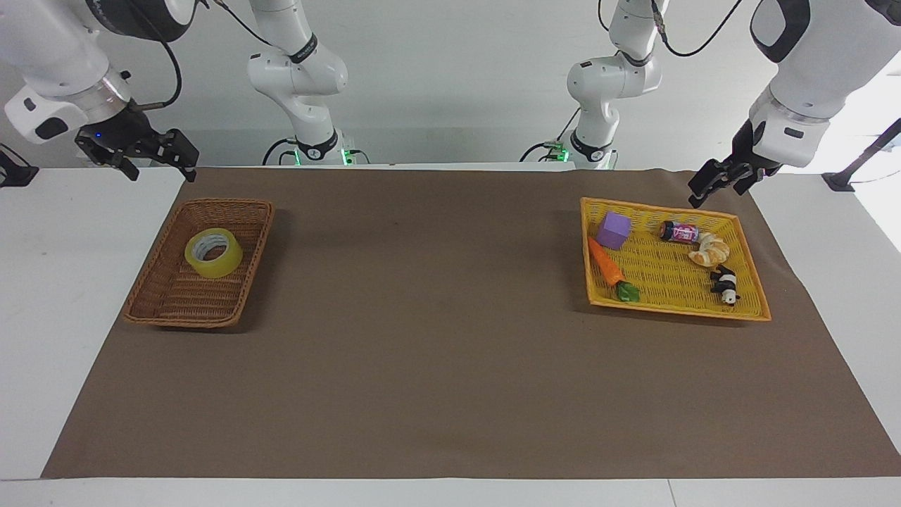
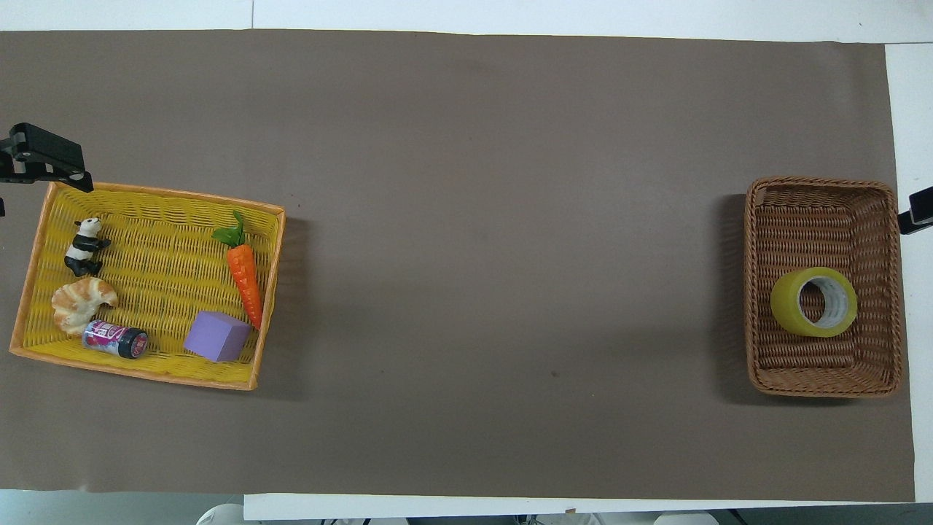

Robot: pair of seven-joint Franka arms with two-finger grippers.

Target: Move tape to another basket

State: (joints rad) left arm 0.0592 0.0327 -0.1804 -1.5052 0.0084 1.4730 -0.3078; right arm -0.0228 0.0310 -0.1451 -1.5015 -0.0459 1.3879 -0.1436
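The tape (image 1: 213, 253), a yellow roll with a white core, lies in the brown wicker basket (image 1: 188, 297) at the right arm's end of the table; the overhead view shows the tape (image 2: 813, 302) in the half of the basket (image 2: 809, 219) nearer the robots. My right gripper (image 1: 158, 167) hangs open and empty in the air over the mat's corner beside that basket; only a tip of the right gripper (image 2: 917, 215) shows from above. My left gripper (image 1: 716, 189) is open and empty, up over the corner of the yellow tray (image 1: 669, 271).
The flat yellow tray (image 2: 160, 262) at the left arm's end holds a purple cube (image 1: 614, 229), a toy carrot (image 1: 609, 266), a small jar (image 1: 679, 232), a croissant (image 1: 709, 250) and a panda figure (image 1: 725, 284). A brown mat (image 1: 436, 338) covers the table between the two containers.
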